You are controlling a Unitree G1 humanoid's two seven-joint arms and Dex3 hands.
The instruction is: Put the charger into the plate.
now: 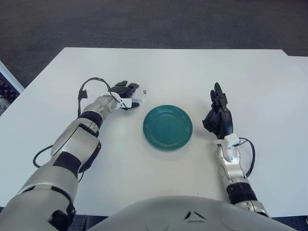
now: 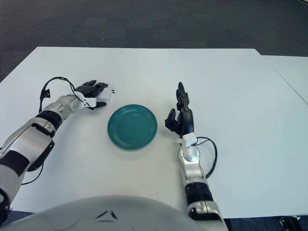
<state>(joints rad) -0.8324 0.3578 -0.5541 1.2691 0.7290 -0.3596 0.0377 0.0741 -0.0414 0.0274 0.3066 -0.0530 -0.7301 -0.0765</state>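
A small white charger [image 1: 137, 99] sits left of the empty teal plate [image 1: 167, 127] on the white table. My left hand [image 1: 129, 96] is at the charger, with black fingers [image 1: 126, 88] on its far side and the thumb on its near side, still open around it. The charger is still on the table. My right hand [image 1: 218, 114] shows just right of the plate, fingers stretched out and holding nothing.
The white table [image 1: 183, 72] ends at a far edge with dark carpet [image 1: 144, 24] beyond. A second white tabletop [image 2: 288, 72] adjoins at the right. Black cables loop off my left forearm [image 1: 84, 91] and right wrist [image 1: 250, 154].
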